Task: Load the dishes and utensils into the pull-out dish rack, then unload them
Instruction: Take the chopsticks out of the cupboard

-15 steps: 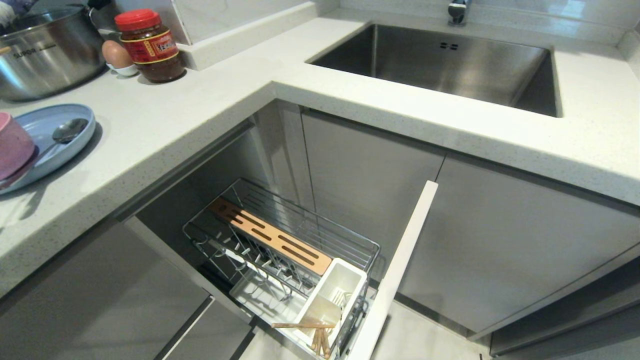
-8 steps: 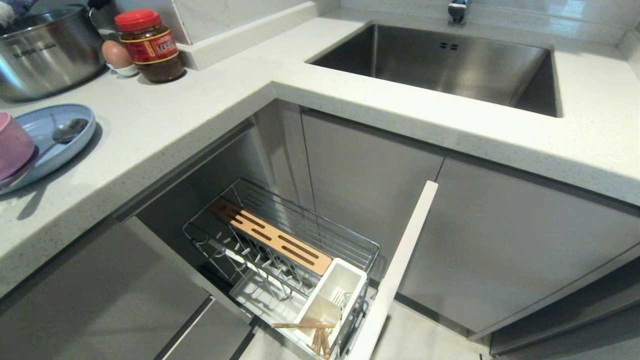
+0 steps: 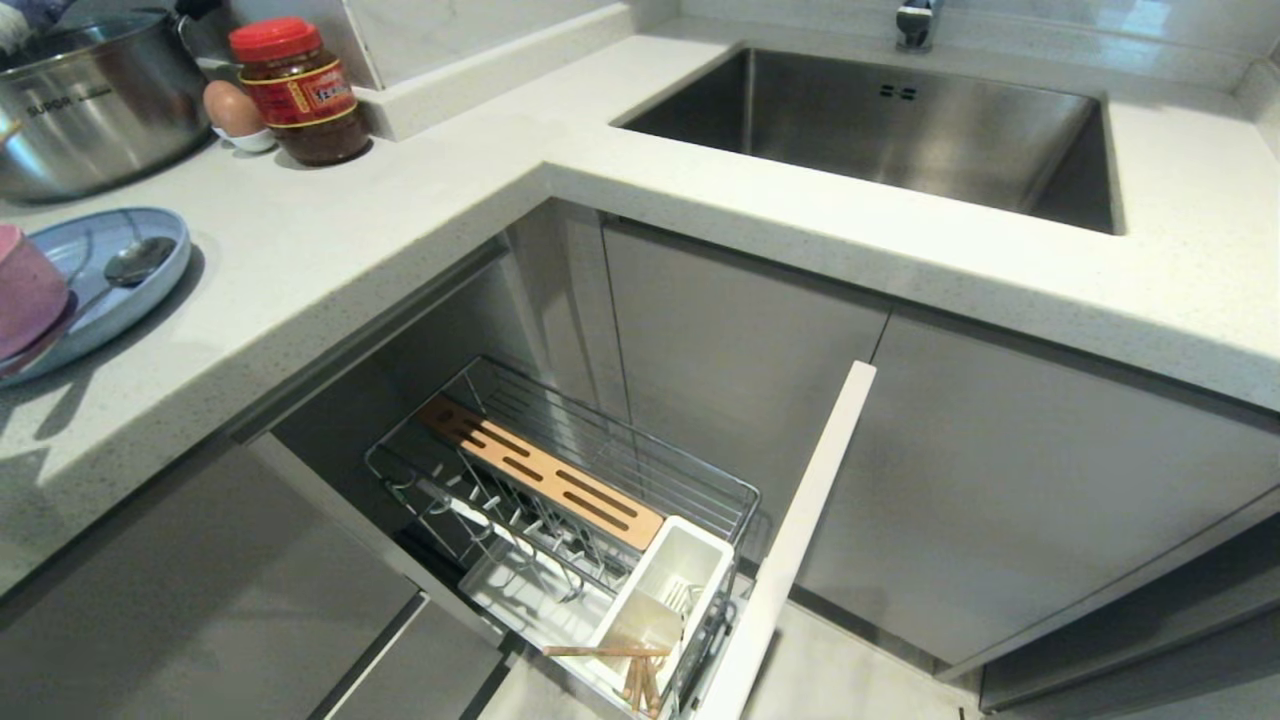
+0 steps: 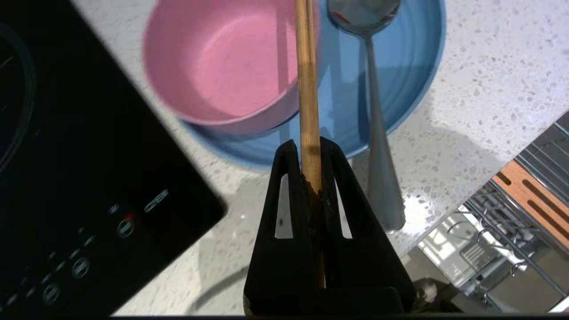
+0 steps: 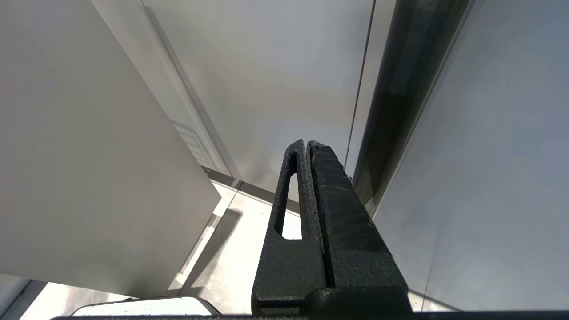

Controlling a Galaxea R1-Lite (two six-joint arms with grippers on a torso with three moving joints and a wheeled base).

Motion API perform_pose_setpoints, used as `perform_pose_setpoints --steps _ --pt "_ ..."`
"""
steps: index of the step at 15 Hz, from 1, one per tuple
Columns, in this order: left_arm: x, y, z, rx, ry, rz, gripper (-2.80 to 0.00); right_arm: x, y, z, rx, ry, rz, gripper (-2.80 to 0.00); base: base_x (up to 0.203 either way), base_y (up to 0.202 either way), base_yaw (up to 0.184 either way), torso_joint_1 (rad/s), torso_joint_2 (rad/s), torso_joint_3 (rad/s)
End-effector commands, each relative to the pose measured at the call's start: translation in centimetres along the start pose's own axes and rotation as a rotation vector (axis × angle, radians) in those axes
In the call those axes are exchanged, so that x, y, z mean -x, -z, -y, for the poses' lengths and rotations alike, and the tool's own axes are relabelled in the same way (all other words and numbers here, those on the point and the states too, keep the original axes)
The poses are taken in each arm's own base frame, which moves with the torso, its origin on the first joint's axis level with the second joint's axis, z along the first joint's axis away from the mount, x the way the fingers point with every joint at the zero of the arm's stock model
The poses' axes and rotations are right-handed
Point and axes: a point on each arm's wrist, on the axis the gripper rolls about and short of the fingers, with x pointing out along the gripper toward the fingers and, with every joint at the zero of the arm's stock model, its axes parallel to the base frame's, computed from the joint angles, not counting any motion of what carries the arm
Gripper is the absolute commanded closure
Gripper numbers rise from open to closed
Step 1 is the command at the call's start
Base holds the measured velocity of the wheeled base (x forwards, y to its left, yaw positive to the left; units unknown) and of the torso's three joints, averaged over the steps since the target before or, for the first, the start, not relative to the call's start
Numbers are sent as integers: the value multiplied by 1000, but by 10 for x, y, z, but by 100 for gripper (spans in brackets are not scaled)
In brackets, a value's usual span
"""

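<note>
The left gripper (image 4: 310,149) is clamped on a wooden chopstick (image 4: 306,80), above the pink bowl (image 4: 222,62) and spoon (image 4: 373,111) lying on the blue plate (image 4: 413,66) near the worktop's (image 3: 330,250) left edge. Unloading seems underway; next, it must be set into the pink bowl. The right gripper (image 5: 308,144) hangs closed and empty beside the cabinets.

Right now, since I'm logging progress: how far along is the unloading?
Done: rack pulled out, wooden sticks at its front end. In hand: left tool shut on chopsticks above the plate. Plate, bowl and spoon sit on the counter; unloading is underway.
</note>
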Motion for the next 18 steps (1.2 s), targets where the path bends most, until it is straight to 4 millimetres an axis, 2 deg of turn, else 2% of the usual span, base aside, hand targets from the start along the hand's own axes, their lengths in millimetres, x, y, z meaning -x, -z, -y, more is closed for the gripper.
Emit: perform_pose_setpoints --steps 1,4,14,18 --pt "-12 1 4 -14 40 -36 0 0 0 0 -1 0 5 0 0 0 0 0 0 0" --pt "-15 1 6 -18 114 -43 0 0 0 0 -1 0 5 0 0 0 0 0 0 0" --pt "-35 4 5 -40 72 -108 0 0 0 0 -1 0 5 0 0 0 0 0 0 0" --pt "-37 5 5 -54 74 -118 0 0 0 0 -1 0 5 0 0 0 0 0 0 0"
